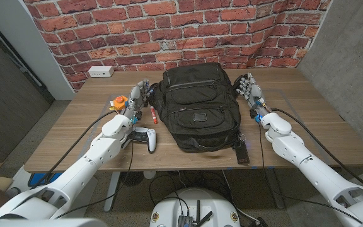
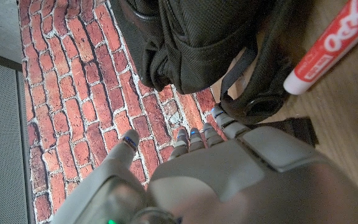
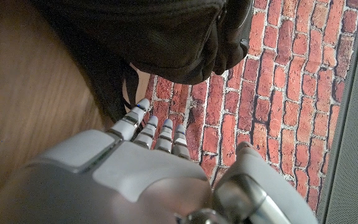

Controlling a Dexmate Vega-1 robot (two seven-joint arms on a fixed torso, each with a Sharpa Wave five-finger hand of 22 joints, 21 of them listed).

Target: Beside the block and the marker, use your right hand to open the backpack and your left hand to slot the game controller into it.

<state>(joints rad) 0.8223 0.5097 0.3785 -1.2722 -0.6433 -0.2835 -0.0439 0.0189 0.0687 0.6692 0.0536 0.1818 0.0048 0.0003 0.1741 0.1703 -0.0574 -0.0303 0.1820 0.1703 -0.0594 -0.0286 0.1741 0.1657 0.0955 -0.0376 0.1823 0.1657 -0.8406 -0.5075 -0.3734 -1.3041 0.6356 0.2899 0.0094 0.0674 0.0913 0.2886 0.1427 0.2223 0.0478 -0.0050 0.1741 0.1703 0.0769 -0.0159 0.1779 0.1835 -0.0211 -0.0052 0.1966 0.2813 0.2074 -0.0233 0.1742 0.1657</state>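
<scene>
A black backpack (image 1: pixel 197 104) lies closed in the middle of the wooden table (image 1: pixel 314 120); it also shows in the wrist views as the backpack (image 2: pixel 197 43) and the backpack (image 3: pixel 148 34). A white game controller (image 1: pixel 147 138) lies at its near left, beside my left forearm. A red and white marker (image 1: pixel 153 114) (image 2: pixel 328 46) lies left of the backpack. An orange block (image 1: pixel 118 101) sits further left. My left hand (image 1: pixel 138 95) (image 2: pixel 210 174) stands by the backpack's left side, fingers apart, holding nothing. My right hand (image 1: pixel 249 86) (image 3: pixel 148 174) stands by its right side, fingers apart, empty.
A white power strip (image 1: pixel 100 71) lies at the table's far left corner against the brick wall. A black strap end (image 1: pixel 241 153) hangs near the front edge. Bare wood stretches along the table's right side and front left.
</scene>
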